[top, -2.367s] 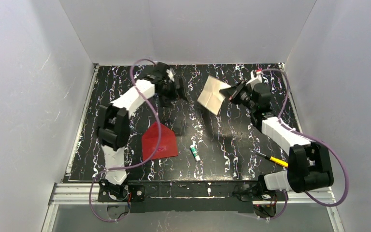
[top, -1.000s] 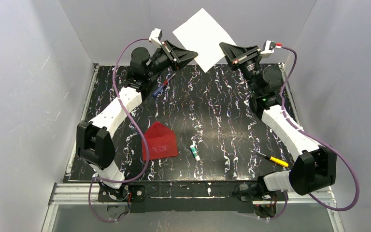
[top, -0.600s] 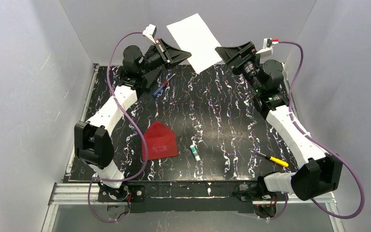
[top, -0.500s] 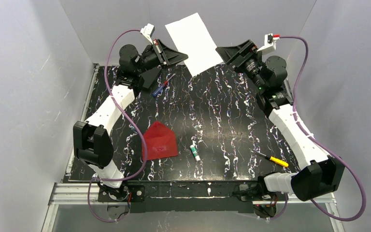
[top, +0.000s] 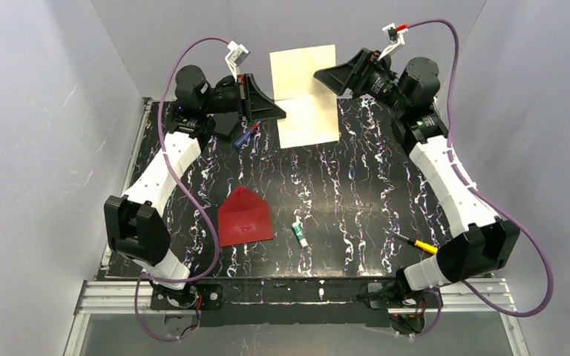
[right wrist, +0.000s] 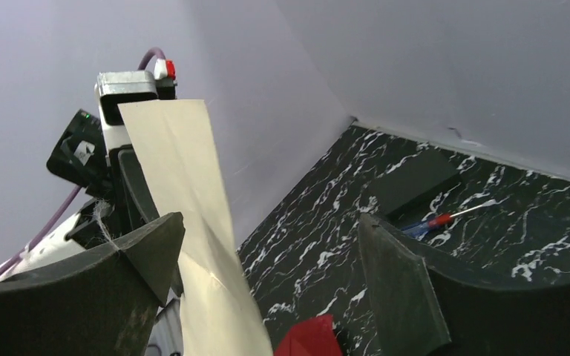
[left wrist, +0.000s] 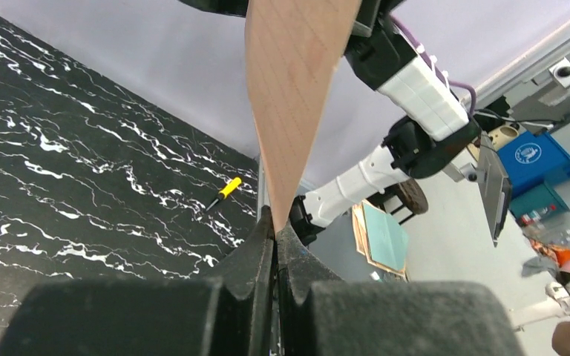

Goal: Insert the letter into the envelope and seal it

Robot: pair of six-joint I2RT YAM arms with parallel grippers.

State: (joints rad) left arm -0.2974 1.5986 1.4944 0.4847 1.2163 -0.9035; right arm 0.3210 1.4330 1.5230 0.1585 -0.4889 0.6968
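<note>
Pinching the letter's left edge, the left gripper (top: pixel 280 114) is up in the air beyond the envelope (top: pixel 243 218). Its fingers (left wrist: pixel 246 259) are pressed together on the paper, and the left wrist view shows no gap between them. Under that gripper, on the table (top: pixel 356 185) beyond the envelope, lie a blue screwdriver (top: pixel 246 136) and a black slab (top: pixel 226 127), the slab partly hidden. The red envelope lies flat near the table's front, left of centre, its pointed flap toward the far side; nothing touches it. The letter (top: pixel 304 93) hangs upright above the table, beyond and to the right of the envelope and well apart from it, with a crease across its middle. Just right of the envelope lies a small white tube (top: pixel 299 235) with a green band. The right gripper (top: pixel 319 74) is at the letter's upper right edge, farther from the envelope than the left one. Its fingers (right wrist: pixel 141 259) stand wide apart and the sheet runs between them, close by one finger; whether it touches that finger I cannot tell. A yellow screwdriver (top: pixel 419 245) lies well to the right of the envelope, near the front edge.
</note>
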